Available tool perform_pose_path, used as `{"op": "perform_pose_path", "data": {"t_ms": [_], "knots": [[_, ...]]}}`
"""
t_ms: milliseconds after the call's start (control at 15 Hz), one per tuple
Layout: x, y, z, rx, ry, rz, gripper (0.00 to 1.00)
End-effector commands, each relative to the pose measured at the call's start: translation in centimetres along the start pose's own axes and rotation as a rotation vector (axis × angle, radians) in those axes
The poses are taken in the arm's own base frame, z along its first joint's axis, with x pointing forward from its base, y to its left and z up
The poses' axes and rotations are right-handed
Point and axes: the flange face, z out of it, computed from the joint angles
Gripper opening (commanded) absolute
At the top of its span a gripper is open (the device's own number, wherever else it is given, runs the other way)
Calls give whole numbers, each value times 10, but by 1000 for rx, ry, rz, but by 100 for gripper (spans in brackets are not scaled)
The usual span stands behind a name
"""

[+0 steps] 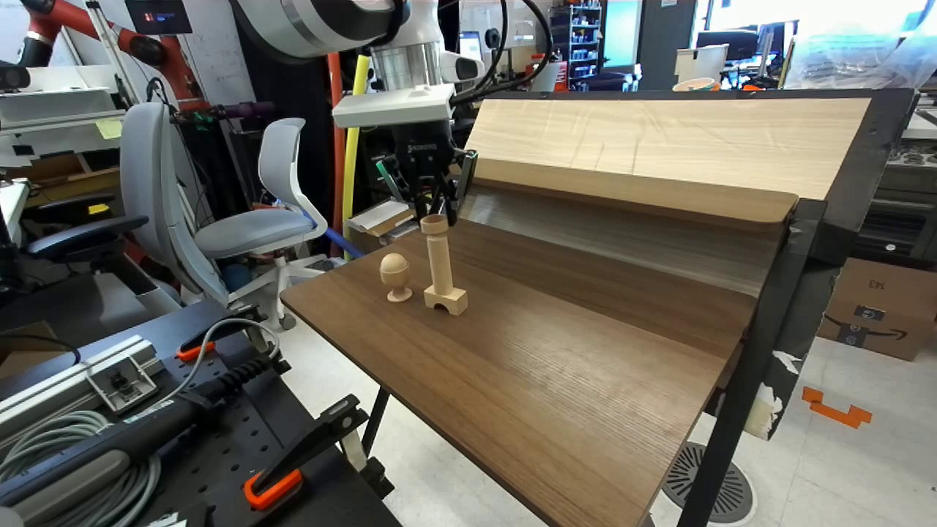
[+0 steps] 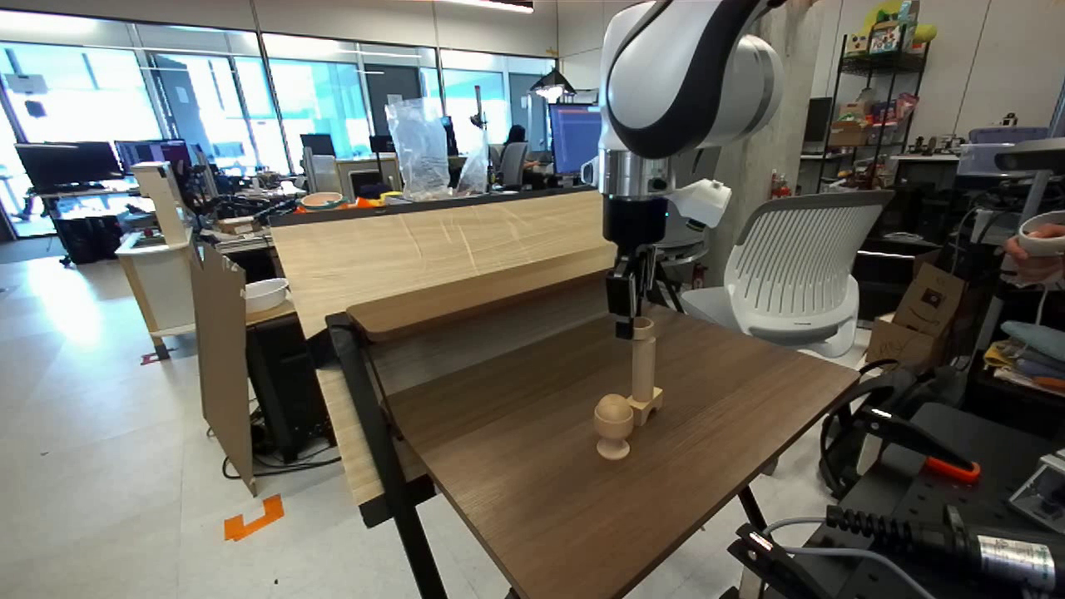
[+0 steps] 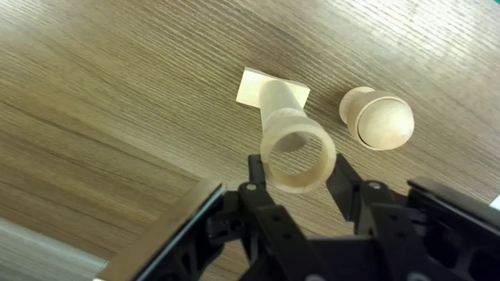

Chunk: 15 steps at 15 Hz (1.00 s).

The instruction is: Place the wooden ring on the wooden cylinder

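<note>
Hand (image 1: pixel 437 214) lettered ROBOTIQ, wooden ring (image 1: pixel 434 228) gripped, cylinder (image 1: pixel 440 265) below

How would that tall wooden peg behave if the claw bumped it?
The peg would likely tip rather than slide, being tall and slim. Its blocky foot looks longer one way than the other in the wrist view, so it would probably topple more easily across the short side. It looks like plain wood, so it should stay stiff.

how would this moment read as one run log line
hand: closed on wooden ring | placement: at top of upright wooden cylinder, seating unclear | nearby: rounded wooden piece, apart from cylinder
</note>
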Motion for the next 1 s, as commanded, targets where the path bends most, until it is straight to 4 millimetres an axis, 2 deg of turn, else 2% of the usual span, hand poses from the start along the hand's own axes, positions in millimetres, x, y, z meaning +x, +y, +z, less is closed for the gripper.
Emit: {"op": "perform_pose_path", "data": {"t_ms": [0,933], "knots": [[0,3,1,3,6,14,19],[-7,3,5,6,-8,14,19]]}}
